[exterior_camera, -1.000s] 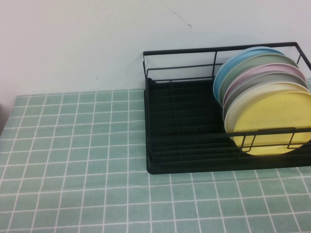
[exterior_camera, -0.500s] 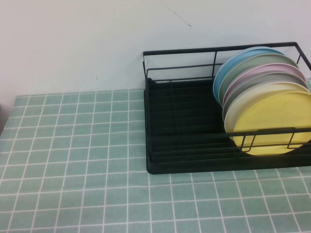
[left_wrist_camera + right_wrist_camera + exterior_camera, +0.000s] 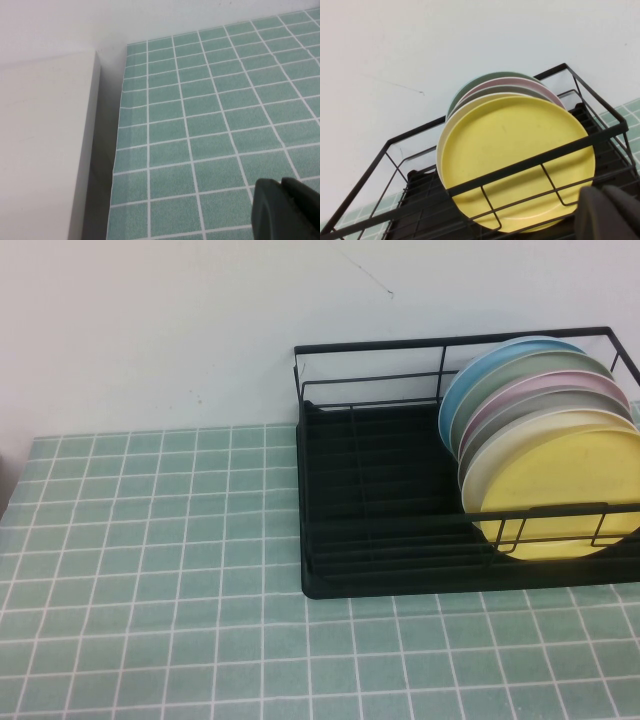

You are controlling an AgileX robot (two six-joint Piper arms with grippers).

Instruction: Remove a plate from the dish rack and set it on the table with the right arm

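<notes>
Counter [image 3: 150, 570]: pale green tiles with white grout, bare across the left and front; enough room there to set a plate down.
Dish rack [image 3: 370, 510]: black wire frame on a slatted tray, standing on the counter's right side against the white wall; left half of the rack without plates.
Plate stack: six or so on edge at the rack's right end, leaning back; blue at the rear, then green, pink, grey, cream.
Yellow plate [image 3: 565, 490]: frontmost of the stack, face toward the robot, lower edge behind the rack's front rail, resting against the cream plate.
Key relation: plate ahead of and slightly above the right tool in the right wrist view, flat face on, front rail crossing it; upper rim the likely free edge to take, then up and clear of the rail.
Nearer arm: right, by judgement; left one off at the counter's far left edge.
Right tool [image 3: 610, 212]: dark tip low in its wrist view, short of the rack, clenched, touching and carrying nothing.
Left tool [image 3: 285, 210]: hovers over bare tiles; grip not discernible.
</notes>
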